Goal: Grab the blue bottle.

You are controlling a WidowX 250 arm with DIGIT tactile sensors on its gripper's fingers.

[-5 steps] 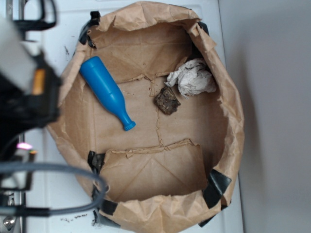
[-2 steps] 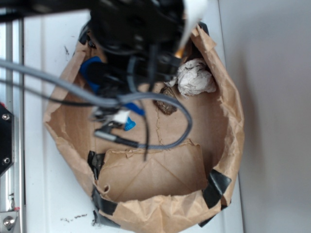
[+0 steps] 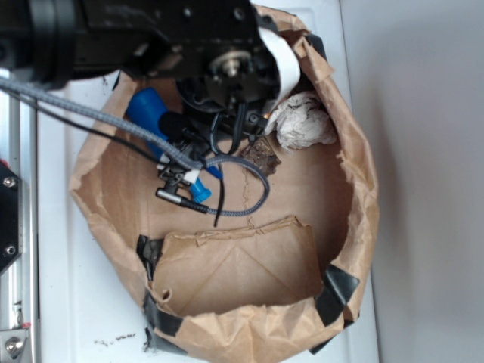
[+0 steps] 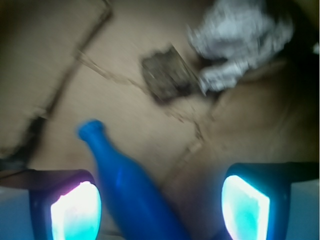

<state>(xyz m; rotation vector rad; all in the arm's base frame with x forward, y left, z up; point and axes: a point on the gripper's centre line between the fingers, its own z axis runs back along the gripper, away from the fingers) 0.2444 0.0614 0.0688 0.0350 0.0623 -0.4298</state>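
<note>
Blue bottle (image 4: 131, 186) lies lower left on the brown paper (image 4: 150, 120), between the wide-open gripper (image 4: 160, 207) fingers, nearer the left one; crumpled white paper (image 4: 235, 40) upper right.

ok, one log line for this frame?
phase: approach | gripper: open, over blue bottle, off-centre | contact: none seen | bottle: lying in paper bag
</note>
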